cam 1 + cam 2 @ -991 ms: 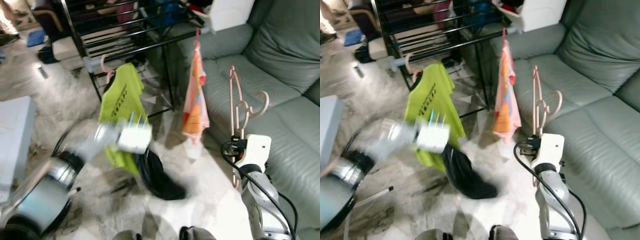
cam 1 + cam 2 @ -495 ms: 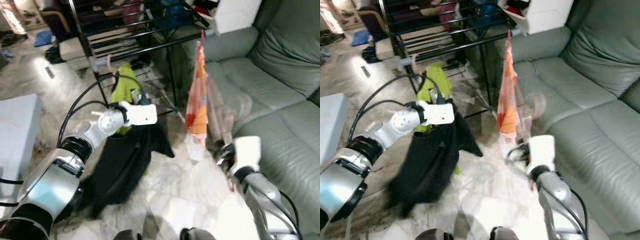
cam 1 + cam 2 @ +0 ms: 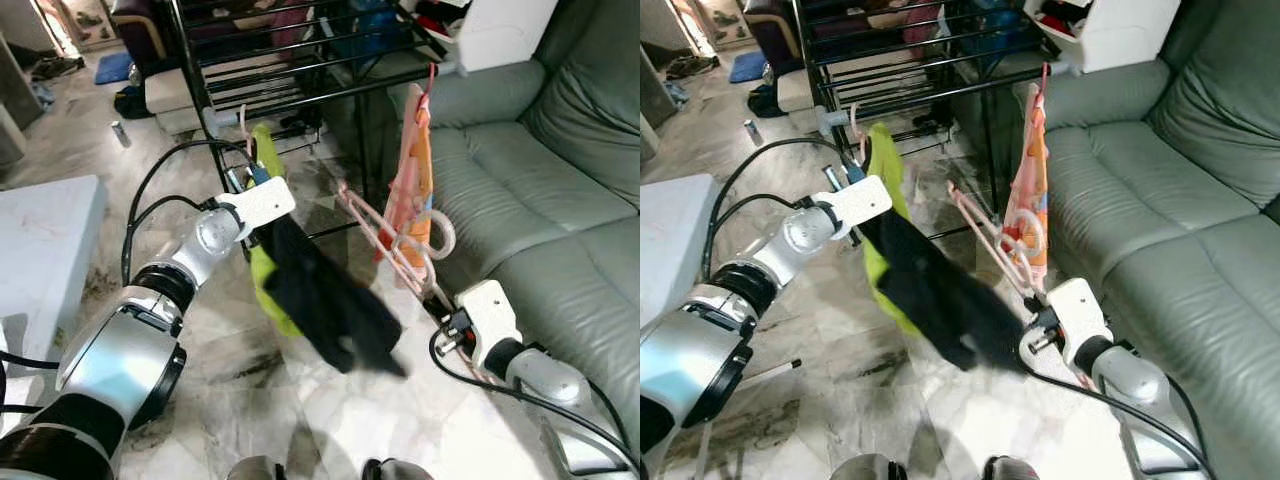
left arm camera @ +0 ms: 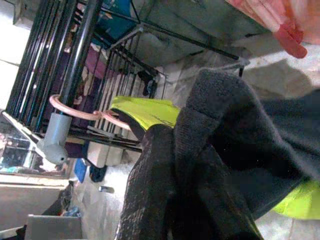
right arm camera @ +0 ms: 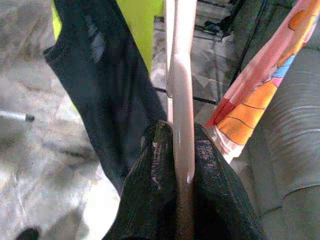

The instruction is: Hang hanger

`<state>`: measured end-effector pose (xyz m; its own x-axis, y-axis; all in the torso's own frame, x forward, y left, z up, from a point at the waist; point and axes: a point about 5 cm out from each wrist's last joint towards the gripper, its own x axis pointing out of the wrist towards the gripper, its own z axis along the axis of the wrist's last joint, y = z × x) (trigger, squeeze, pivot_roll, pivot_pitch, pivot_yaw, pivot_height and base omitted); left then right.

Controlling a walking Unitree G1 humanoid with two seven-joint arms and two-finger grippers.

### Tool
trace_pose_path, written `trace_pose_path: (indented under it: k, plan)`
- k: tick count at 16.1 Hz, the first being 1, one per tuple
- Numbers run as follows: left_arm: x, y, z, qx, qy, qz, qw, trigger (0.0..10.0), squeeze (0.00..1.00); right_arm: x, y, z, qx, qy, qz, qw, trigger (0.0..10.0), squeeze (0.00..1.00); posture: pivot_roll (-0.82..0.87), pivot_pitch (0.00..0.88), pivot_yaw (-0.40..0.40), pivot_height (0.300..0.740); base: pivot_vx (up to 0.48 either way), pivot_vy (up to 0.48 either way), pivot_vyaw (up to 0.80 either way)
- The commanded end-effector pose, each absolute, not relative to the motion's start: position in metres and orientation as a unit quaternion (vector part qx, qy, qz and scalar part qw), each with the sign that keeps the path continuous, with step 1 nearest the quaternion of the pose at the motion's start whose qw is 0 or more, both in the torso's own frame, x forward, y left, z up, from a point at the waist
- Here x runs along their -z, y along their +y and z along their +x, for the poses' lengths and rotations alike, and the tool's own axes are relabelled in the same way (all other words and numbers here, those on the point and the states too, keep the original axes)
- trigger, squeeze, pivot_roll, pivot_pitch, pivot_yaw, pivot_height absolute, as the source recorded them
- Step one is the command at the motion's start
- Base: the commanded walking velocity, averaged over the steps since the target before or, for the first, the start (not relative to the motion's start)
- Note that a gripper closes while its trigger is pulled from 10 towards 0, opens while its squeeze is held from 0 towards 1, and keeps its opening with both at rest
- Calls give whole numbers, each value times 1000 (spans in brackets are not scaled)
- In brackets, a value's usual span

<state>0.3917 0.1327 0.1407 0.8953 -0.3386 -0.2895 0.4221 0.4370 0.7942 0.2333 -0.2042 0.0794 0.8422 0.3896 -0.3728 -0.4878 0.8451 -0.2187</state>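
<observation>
No legible text, labels, brands or numbers anywhere.
The orange patterned cloth hanging on the black drying rack carries only coloured shapes, no lettering; the lime-green shirt beside it shows no readable print from this angle.

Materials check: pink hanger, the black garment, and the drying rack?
Pink hanger: looks like smooth moulded plastic, with a glossy highlight along the bar. Right gripper is shut on it.
Black garment: soft knit, possibly fleece or cotton; matte, fuzzy surface that folds loosely. Left gripper holds it.
Drying rack: thin black bars, probably painted metal tube; grey plastic-looking end cap.
</observation>
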Motion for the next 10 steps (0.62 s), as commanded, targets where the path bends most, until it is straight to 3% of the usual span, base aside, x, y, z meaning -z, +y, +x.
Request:
trace_pose_path:
  k: [1,8,10]
  plan:
    - [-149,135,395,215,37,482,848,10000,0,-82,-204,231,-247,154,-171,941,10000,0,-111,0,95,740,0,0,0]
    - [-127,124,386,273,81,463,839,10000,0,-114,-258,210,-340,215,-209,891,10000,0,-130,0,113,740,0,0,0]
    - [-117,119,382,287,125,387,867,10000,0,-128,-260,206,-384,226,-184,876,10000,0,-132,0,117,740,0,0,0]
